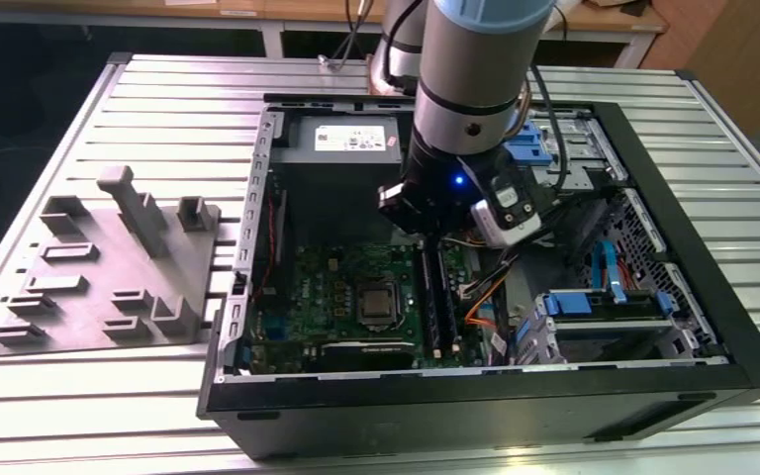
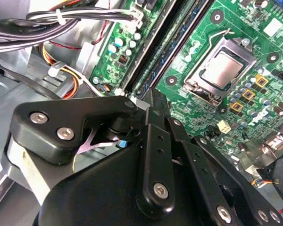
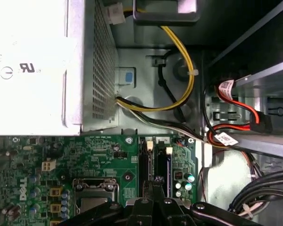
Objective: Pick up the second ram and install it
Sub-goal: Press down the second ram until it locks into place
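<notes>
My gripper [image 2: 153, 96] is pinched narrow over the memory slots, fingertips on the top edge of the second ram [image 1: 449, 297] standing there on the motherboard [image 1: 340, 297], beside the CPU socket [image 2: 221, 68]; power cables [image 3: 179, 84] run nearby.

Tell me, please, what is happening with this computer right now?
A robot arm has reached into the open computer case and holds its gripper low over the green motherboard, right at the memory slots beside the processor socket. A dark ram stick stands in the slots beneath it. The grey fixture block sits outside the case.
</notes>
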`<state>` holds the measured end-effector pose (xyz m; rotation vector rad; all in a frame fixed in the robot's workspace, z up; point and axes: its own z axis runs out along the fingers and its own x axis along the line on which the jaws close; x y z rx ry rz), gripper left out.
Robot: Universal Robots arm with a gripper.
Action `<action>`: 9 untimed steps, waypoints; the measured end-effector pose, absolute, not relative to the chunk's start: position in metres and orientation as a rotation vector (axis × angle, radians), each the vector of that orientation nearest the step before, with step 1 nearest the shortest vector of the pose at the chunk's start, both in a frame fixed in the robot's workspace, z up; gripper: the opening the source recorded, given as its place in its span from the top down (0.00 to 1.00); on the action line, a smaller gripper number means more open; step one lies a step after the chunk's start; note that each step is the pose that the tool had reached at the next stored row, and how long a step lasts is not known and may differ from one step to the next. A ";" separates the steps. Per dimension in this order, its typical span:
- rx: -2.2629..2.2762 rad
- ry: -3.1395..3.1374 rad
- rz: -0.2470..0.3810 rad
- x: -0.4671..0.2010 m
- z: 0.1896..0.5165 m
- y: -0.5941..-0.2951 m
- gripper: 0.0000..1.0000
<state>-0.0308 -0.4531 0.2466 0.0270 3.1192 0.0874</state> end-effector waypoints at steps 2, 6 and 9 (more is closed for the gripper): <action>0.027 3.119 0.087 -0.031 0.246 -0.452 0.90; 0.014 3.117 0.088 -0.031 0.241 -0.442 0.90; -0.001 3.117 0.088 -0.031 0.239 -0.441 0.90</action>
